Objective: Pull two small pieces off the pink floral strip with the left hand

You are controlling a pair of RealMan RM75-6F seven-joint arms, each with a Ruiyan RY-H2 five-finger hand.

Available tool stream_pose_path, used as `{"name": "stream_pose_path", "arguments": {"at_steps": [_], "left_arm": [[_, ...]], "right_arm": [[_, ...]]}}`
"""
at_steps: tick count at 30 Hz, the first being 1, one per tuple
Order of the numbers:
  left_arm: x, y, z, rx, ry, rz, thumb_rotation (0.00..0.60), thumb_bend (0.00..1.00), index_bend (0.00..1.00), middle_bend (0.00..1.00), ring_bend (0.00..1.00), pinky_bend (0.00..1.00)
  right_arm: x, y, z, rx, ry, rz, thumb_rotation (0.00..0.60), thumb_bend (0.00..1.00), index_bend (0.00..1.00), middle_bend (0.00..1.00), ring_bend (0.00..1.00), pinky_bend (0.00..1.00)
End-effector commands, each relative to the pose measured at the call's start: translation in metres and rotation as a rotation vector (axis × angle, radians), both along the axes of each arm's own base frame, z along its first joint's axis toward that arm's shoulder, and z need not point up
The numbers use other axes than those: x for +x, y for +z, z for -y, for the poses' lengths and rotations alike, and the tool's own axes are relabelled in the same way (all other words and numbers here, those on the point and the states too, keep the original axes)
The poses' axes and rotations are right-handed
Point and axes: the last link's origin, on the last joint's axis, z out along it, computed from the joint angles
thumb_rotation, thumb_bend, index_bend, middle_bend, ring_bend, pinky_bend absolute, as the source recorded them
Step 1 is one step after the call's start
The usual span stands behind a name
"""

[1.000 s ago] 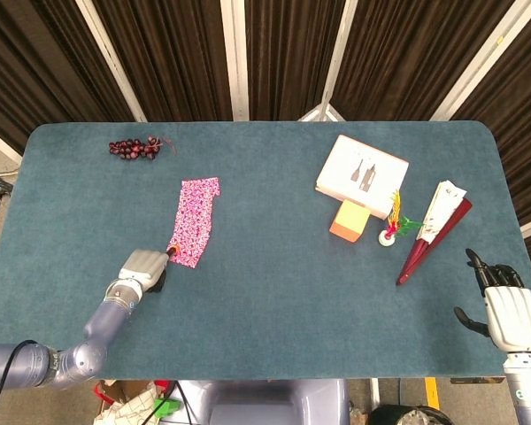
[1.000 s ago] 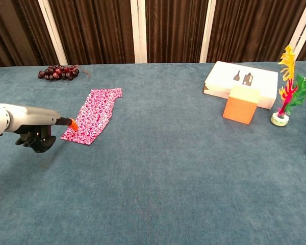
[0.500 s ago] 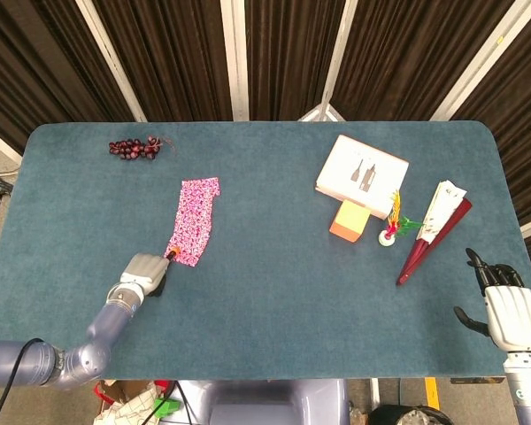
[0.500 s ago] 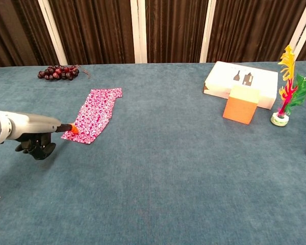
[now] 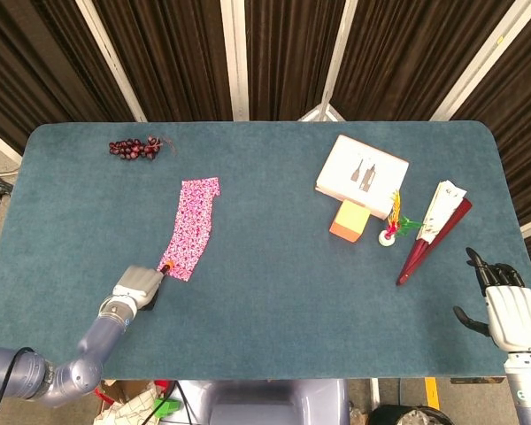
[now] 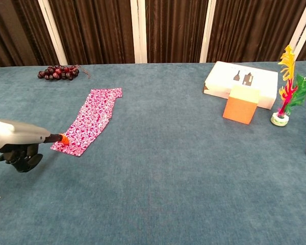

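The pink floral strip lies flat on the teal table, left of centre, running away from me. In the chest view the pink floral strip looks drawn out toward the near left. My left hand is at its near left corner, and an orange fingertip presses on that corner while the other fingers curl below. The left hand sits low over the table. My right hand hovers at the near right edge, fingers apart, holding nothing.
A bunch of dark grapes lies at the far left. On the right are a white box, an orange block, a feathered toy and a dark red folded fan.
My left hand has drawn back toward the near left edge, and the strip's near end has slid with it. The right hand has not moved.
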Motion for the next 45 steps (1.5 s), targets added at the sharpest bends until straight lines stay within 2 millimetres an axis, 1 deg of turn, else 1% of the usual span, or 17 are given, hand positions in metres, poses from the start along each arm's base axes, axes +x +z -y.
{"name": "stream_pose_path", "arguments": {"at_steps": [1, 9, 14, 20, 22, 23, 25, 32, 34, 36, 40, 45], "left_arm": [[-0.003, 0.004, 0.004, -0.010, 0.007, -0.033, 0.600, 0.98, 0.03, 0.85, 0.75, 0.72], [-0.001, 0.013, 0.018, -0.058, 0.019, -0.072, 0.600, 0.98, 0.03, 0.85, 0.75, 0.72], [-0.002, 0.023, 0.023, -0.064, 0.038, -0.102, 0.600, 0.98, 0.03, 0.85, 0.75, 0.72], [0.001, 0.032, 0.029, -0.078, 0.056, -0.070, 0.600, 0.98, 0.03, 0.85, 0.75, 0.72], [0.004, 0.036, 0.025, -0.061, 0.034, -0.058, 0.600, 0.98, 0.03, 0.85, 0.75, 0.72], [0.009, 0.040, 0.020, -0.027, -0.001, -0.036, 0.600, 0.98, 0.03, 0.85, 0.75, 0.72], [0.012, 0.041, 0.019, -0.009, -0.019, -0.007, 0.600, 0.98, 0.03, 0.85, 0.75, 0.72], [0.017, 0.042, 0.012, 0.044, -0.100, 0.085, 0.600, 0.97, 0.02, 0.85, 0.75, 0.72], [0.018, 0.043, 0.006, 0.072, -0.116, 0.110, 0.600, 0.97, 0.02, 0.85, 0.75, 0.72], [0.017, 0.044, 0.000, 0.094, -0.136, 0.098, 0.600, 0.97, 0.02, 0.85, 0.75, 0.72], [0.015, 0.036, -0.011, 0.111, -0.146, 0.061, 0.600, 0.97, 0.02, 0.85, 0.75, 0.72], [0.020, 0.025, -0.025, 0.125, -0.131, 0.050, 0.600, 0.97, 0.02, 0.85, 0.75, 0.72]], "right_arm": [[0.000, 0.000, 0.000, 0.000, 0.000, 0.000, 0.600, 0.23, 0.00, 0.27, 0.28, 0.20], [0.001, -0.001, 0.000, -0.002, 0.003, -0.003, 0.600, 0.23, 0.00, 0.27, 0.28, 0.20], [0.002, -0.001, -0.001, -0.004, 0.004, -0.004, 0.600, 0.23, 0.00, 0.27, 0.28, 0.20], [0.002, -0.001, -0.001, -0.006, 0.005, -0.004, 0.600, 0.23, 0.00, 0.27, 0.28, 0.20], [0.002, -0.002, -0.001, -0.003, 0.006, -0.006, 0.600, 0.23, 0.00, 0.27, 0.28, 0.20], [0.002, -0.002, -0.001, -0.003, 0.005, -0.011, 0.600, 0.23, 0.00, 0.27, 0.28, 0.20], [0.002, -0.002, -0.001, -0.005, 0.005, -0.015, 0.600, 0.23, 0.00, 0.27, 0.28, 0.20], [0.002, -0.002, -0.001, -0.007, 0.003, -0.018, 0.600, 0.23, 0.00, 0.27, 0.28, 0.20], [0.002, -0.003, -0.001, -0.006, 0.000, -0.015, 0.600, 0.23, 0.00, 0.27, 0.28, 0.20], [0.002, -0.003, -0.001, -0.006, -0.002, -0.016, 0.600, 0.23, 0.00, 0.27, 0.28, 0.20], [0.002, -0.002, -0.001, -0.009, -0.003, -0.012, 0.600, 0.23, 0.00, 0.27, 0.28, 0.20], [0.001, -0.003, -0.001, -0.003, -0.007, -0.011, 0.600, 0.23, 0.00, 0.27, 0.28, 0.20]]}}
